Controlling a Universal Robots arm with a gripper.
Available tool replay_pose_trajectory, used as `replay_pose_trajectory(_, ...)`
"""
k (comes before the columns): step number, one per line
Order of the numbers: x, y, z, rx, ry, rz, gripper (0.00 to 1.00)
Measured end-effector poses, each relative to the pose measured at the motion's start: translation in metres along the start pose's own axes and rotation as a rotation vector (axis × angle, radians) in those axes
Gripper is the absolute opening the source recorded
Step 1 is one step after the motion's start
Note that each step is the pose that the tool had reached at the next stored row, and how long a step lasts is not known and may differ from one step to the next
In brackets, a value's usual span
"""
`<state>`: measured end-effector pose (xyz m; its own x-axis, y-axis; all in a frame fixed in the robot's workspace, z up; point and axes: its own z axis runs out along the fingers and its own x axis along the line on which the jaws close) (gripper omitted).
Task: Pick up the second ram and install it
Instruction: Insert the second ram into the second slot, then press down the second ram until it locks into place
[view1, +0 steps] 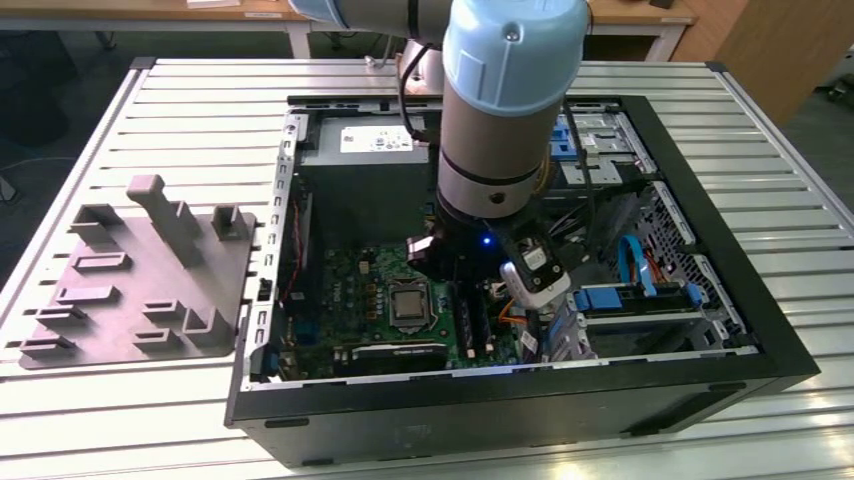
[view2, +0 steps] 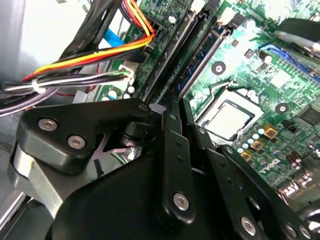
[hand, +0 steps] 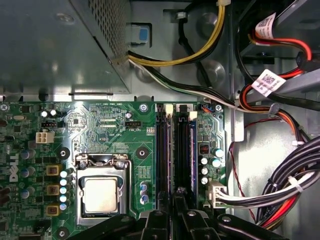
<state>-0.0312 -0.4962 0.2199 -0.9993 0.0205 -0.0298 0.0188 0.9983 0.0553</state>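
The second ram (hand: 186, 155) is a slim dark blue stick standing in a long black slot of the green motherboard (hand: 110, 135), beside the processor (hand: 100, 194). It shows again in the second wrist view (view2: 202, 57) and, as a dark strip, in the exterior view (view1: 469, 318). My gripper (hand: 177, 199) hangs low inside the open computer case (view1: 747, 300). Its black fingers (view2: 171, 125) are drawn together, with their tips at the stick's near end. I cannot tell whether they touch or clamp it.
Bundled cables (hand: 280, 190) run close beside the slots, with orange and yellow wires (view2: 115, 50) near the fingers. The power supply box (hand: 55, 45) sits behind the board and drive bays (view1: 641, 300) on the exterior view's right. A grey fixture plate (view1: 134, 280) lies outside the case.
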Motion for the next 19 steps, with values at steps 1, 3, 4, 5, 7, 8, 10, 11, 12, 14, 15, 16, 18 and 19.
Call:
replay_pose_trajectory(1, -0.0001, 0.0001, -0.0026, 0.0, 0.0, 0.0, 0.19)
replay_pose_trajectory(3, -0.0002, 0.0004, -0.0081, 0.0001, 0.0, 0.0, 0.19)
replay_pose_trajectory(4, -0.0003, 0.0006, -0.0109, 0.0, 0.0, 0.0, 0.19)
replay_pose_trajectory(5, -0.0004, 0.0008, -0.014, 0.0001, 0.0, 0.0, 0.19)
replay_pose_trajectory(7, -0.0006, 0.0011, -0.0195, -0.0001, 0.0, 0.0, 0.19)
replay_pose_trajectory(8, -0.0006, 0.0012, -0.022, 0.0, 0.0, 0.0, 0.19)
replay_pose_trajectory(10, -0.0007, 0.0014, -0.0252, 0.0001, 0.0001, 0.0, 0.19)
replay_pose_trajectory(11, -0.0008, 0.0014, -0.0259, 0.0003, 0.0001, 0.0, 0.19)
replay_pose_trajectory(12, -0.0008, 0.0015, -0.0266, 0.0004, 0.0001, 0.0, 0.19)
replay_pose_trajectory(14, -0.0008, 0.0016, -0.0289, 0.0006, 0.0, 0.0, 0.19)
replay_pose_trajectory(15, -0.0009, 0.0016, -0.0294, 0.0005, 0.0, 0.0, 0.19)
replay_pose_trajectory(16, -0.0009, 0.0016, -0.0294, 0.0004, -0.0001, 0.0, 0.19)
replay_pose_trajectory(18, -0.0009, 0.0017, -0.0306, 0.0007, 0.0, 0.0, 0.19)
replay_pose_trajectory(19, -0.0009, 0.0017, -0.0306, 0.0007, 0.0, 0.0, 0.19)
